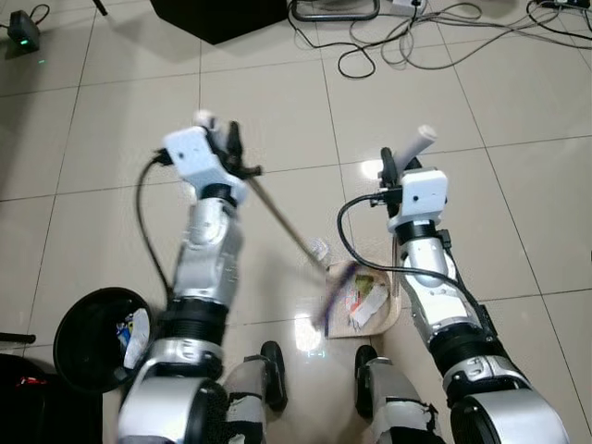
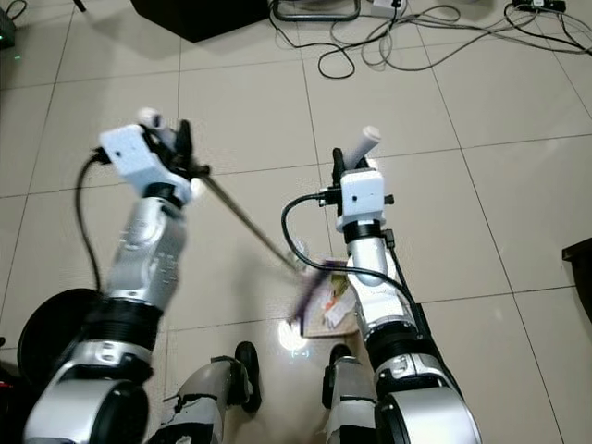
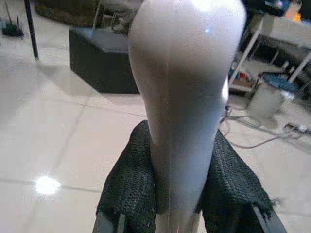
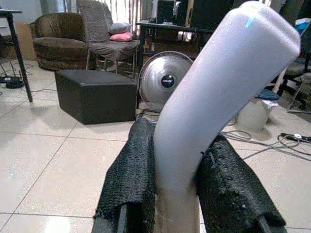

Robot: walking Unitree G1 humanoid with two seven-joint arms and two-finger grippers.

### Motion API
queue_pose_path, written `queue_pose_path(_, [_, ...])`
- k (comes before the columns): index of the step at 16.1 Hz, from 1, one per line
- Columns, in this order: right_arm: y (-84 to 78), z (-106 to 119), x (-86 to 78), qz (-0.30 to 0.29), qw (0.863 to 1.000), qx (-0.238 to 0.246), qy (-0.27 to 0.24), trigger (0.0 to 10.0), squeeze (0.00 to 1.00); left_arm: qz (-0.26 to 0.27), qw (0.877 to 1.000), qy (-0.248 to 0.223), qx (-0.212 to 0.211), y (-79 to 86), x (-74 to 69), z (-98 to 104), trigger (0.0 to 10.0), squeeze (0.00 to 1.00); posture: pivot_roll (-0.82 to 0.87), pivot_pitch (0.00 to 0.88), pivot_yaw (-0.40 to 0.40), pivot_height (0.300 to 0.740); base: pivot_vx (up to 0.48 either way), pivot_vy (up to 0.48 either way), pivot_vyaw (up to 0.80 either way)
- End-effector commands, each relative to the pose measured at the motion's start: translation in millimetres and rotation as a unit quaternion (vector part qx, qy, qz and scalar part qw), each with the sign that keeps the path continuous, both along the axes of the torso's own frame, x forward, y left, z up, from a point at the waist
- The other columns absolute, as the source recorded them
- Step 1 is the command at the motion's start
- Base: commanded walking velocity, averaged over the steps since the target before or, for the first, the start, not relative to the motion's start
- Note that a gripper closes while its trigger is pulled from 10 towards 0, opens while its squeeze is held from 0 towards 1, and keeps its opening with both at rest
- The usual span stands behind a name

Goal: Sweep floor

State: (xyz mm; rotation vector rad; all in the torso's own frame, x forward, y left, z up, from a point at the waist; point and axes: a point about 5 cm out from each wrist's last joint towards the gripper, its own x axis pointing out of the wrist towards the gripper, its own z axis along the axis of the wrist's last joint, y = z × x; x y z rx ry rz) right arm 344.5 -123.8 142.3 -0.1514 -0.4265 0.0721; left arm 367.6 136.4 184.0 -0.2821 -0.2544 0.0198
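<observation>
Looking down through the left eye view, the left gripper (image 1: 222,139) sits at about ten o'clock, clenched on the broom handle (image 1: 282,222), which slants toward five o'clock down to purple bristles (image 1: 326,305) near centre. The bristles meet the dustpan (image 1: 393,310), a beige tray holding paper scraps (image 1: 365,298), just ahead of the robot's feet. The right gripper (image 1: 402,166) at about two o'clock grasps the dustpan's white handle (image 1: 421,141), which sticks up above it. A black bin (image 1: 79,338) stands at eight o'clock with litter inside; cables (image 1: 388,42) loop across the tiles at twelve.

In the right eye view the bristles (image 2: 310,287) are blurred, so whether they touch the floor is hard to say.

The left wrist view shows black padded fingers (image 3: 131,184) pressed to both sides of the white broom grip (image 3: 187,97).

The right wrist view shows fingers (image 4: 133,179) squeezing the dustpan's handle (image 4: 218,92), with a fan (image 4: 167,80), a black ottoman (image 4: 95,94) and an armchair (image 4: 56,41) beyond.
</observation>
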Motion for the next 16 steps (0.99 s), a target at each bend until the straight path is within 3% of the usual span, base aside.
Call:
queue_pose_path(1, [-0.4,-19,-4.3,-0.004,0.999,0.004,0.042,10.0,0.0,0.005,0.999,-0.007,0.032,6.3,-1.6,2,10.0,0.0,0.12,0.341,0.078,0.74,0.0,0.0,0.0])
queue_pose_path(2, [-1.9,-18,-4.6,-0.005,0.999,0.006,0.038,10.0,0.0,0.01,0.997,-0.014,0.073,14.5,-0.8,3,10.0,0.0,0.11,0.333,0.083,0.74,0.0,0.0,0.0])
queue_pose_path(5, [-8.1,-14,-6.4,-0.006,0.999,0.021,0.03,10.0,0.0,0.023,0.994,-0.025,0.099,31.2,0.5,9,10.0,0.0,0.1,0.323,0.084,0.74,0.0,0.0,0.0])
queue_pose_path(6, [-19.4,-11,-12.0,-0.014,0.999,0.034,0.017,10.0,0.0,0.03,0.993,-0.03,0.111,47.4,-0.7,13,10.0,0.0,0.09,0.305,0.085,0.74,0.0,0.0,0.0])
queue_pose_path(12, [-59.7,12,-38.1,-0.06,0.994,0.084,-0.029,10.0,0.0,0.04,0.992,-0.019,0.119,75.8,-13.8,1,10.0,0.0,0.01,0.18,0.093,0.74,0.0,0.0,0.0])
queue_pose_path(14, [-65.4,25,-48.1,-0.063,0.993,0.096,-0.04,10.0,0.0,0.042,0.99,0.002,0.132,83.9,-18.8,-5,10.0,0.0,-0.01,0.125,0.093,0.74,0.0,0.0,0.0])
queue_pose_path(16, [-61.0,47,-56.3,-0.038,0.994,0.095,-0.034,10.0,0.0,0.033,0.988,0.036,0.147,90.2,-28.1,-16,10.0,0.0,-0.04,0.086,0.086,0.74,0.0,0.0,0.0])
